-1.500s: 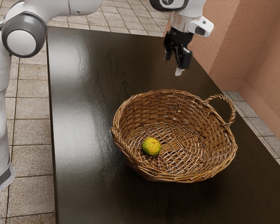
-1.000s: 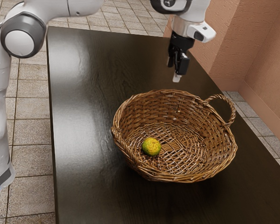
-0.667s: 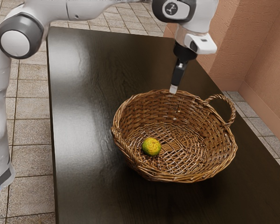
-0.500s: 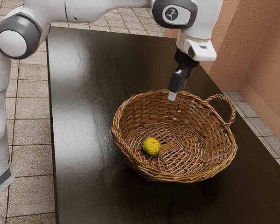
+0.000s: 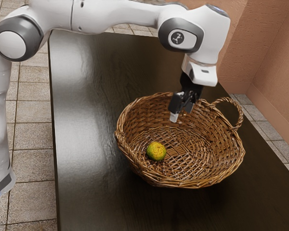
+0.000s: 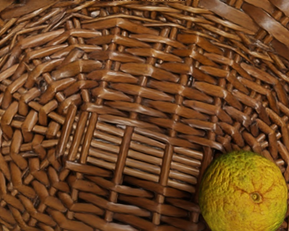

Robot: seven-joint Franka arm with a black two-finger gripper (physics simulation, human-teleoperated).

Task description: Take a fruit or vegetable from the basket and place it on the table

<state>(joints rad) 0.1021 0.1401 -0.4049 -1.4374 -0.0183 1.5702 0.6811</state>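
Observation:
The black gripper (image 5: pixel 181 114) hangs over the basket's inside, near its far wall, in the exterior view; its two fingers stand apart, open, with nothing between them. Below it and toward the exterior view's left, a round green-and-yellow citrus fruit (image 5: pixel 156 151) lies on the basket floor. The brown wicker basket (image 5: pixel 135 161) stands upright on the dark table (image 5: pixel 91 144). From the wrist view, the bumpy fruit (image 6: pixel 244 191) rests on the woven floor of the basket (image 6: pixel 144 91), off to one side of the hand.
An upright wicker handle (image 5: pixel 240 113) rises from the basket's rim at the exterior view's right. The basket's walls surround the fruit. A pinkish wall (image 5: pixel 274 53) stands beyond the table, and tiled floor (image 5: pixel 31 168) shows past its left edge.
My hand has come down from above the table's far part to over the basket, turning on the way. Fruit and basket have kept their places.

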